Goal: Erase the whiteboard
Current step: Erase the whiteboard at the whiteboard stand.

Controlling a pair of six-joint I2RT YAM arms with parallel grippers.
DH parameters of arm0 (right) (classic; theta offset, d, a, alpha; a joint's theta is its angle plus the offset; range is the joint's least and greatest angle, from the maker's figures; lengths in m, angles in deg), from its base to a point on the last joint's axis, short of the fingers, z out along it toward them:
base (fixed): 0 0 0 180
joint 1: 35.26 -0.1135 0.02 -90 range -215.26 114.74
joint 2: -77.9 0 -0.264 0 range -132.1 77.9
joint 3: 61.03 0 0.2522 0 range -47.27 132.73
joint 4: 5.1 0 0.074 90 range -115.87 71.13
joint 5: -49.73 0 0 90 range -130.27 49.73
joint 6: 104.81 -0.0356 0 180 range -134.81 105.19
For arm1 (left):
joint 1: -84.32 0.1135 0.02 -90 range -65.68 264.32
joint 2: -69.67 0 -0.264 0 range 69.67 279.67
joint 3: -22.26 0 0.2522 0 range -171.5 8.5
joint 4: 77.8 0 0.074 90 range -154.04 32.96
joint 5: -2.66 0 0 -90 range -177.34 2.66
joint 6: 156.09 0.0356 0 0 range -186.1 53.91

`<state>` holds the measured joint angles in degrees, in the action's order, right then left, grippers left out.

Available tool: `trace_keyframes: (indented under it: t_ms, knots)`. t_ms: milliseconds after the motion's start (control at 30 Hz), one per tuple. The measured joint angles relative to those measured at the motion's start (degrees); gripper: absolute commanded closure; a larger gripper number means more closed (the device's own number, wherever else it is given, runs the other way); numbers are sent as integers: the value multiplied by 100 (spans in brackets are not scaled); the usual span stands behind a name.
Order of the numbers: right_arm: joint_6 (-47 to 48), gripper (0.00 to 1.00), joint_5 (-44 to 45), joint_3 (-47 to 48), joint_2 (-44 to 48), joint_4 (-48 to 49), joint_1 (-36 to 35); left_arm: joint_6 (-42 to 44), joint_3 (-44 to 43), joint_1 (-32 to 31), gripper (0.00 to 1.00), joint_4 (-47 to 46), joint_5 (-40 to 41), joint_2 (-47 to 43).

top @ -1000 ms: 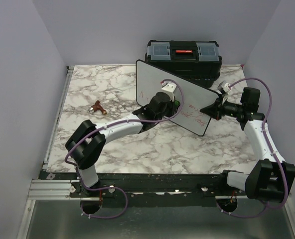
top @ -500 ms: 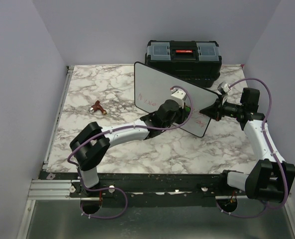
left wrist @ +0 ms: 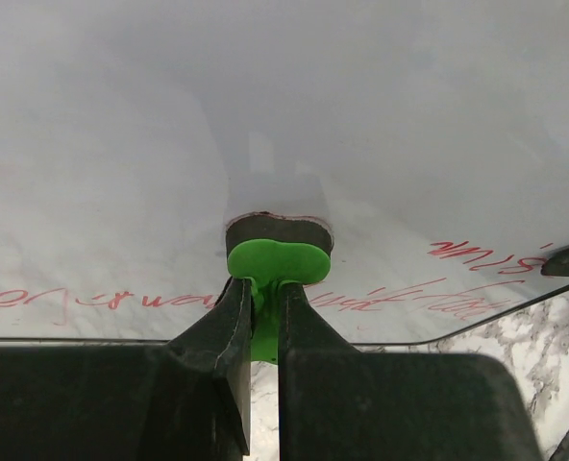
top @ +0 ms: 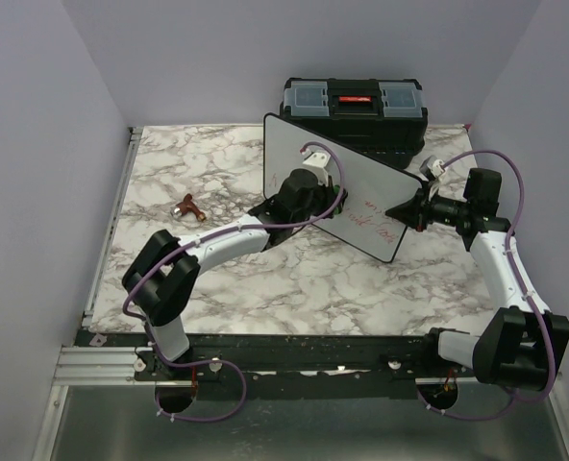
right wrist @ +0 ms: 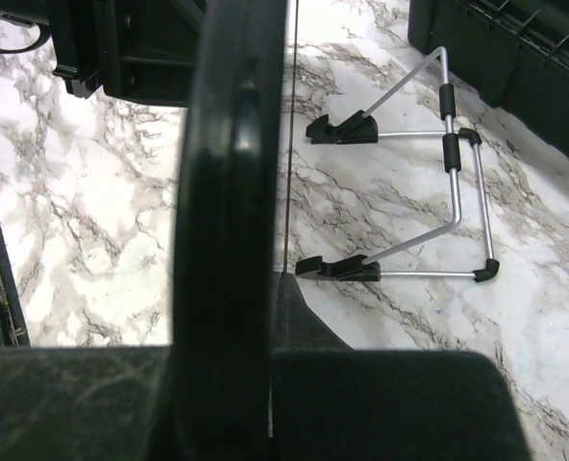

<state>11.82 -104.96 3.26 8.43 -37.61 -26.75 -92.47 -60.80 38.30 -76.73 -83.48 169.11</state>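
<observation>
board: the whiteboard (top: 371, 187) was held tilted off its wire stand (right wrist: 457, 182) by the right claw at 12 o'clock on the tabletop (top: 294, 279), just in front of the toolbox (top: 354, 106).
left claw: the left claw (left wrist: 265, 293) was clamped on the green eraser (left wrist: 278, 259), whose dark pad lay against the board's face.
right claw: the right claw (top: 401, 209) was pinched shut on the board's 3 o'clock edge, bracing it.
ink left: red writing (left wrist: 477, 259) ran along the lower edge, at 4 and 8 o'clock from the eraser.
technique: probably best to hold the pad flat, press evenly and sweep low in overlapping passes, with the right claw resisting the push.
left arm: it reached from 7 o'clock, elbow low, wrist raised into the board.
right arm: its elbow was bent out at 3 o'clock, forearm pointing toward 12.
</observation>
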Motion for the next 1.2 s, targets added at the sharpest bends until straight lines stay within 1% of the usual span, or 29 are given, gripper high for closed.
trace_keyframes:
  t_ms: [167,400,533,667,800,967,1100,1200]
  knots:
    - [-7,100,2,0,0,4,2,2,0,-46,100,-7,24,-2]
    - [-2,99,-2,0,2,0,17,-31,-109,-529,100,-66,442,103]
    - [2,99,-9,0,2,-11,17,-116,-153,-800,100,-219,470,216]
    - [7,99,-37,0,2,-39,17,-140,-151,-874,100,-256,481,249]
    - [7,99,-35,0,2,-39,17,-249,-59,-772,100,-382,404,249]
    - [7,99,-35,0,0,-39,17,-498,417,-407,100,-754,37,164]
    - [7,99,-35,0,0,-37,15,-562,728,-11,100,-756,-28,98]
    - [20,99,-33,0,0,-35,9,-573,730,24,100,-750,-66,98]
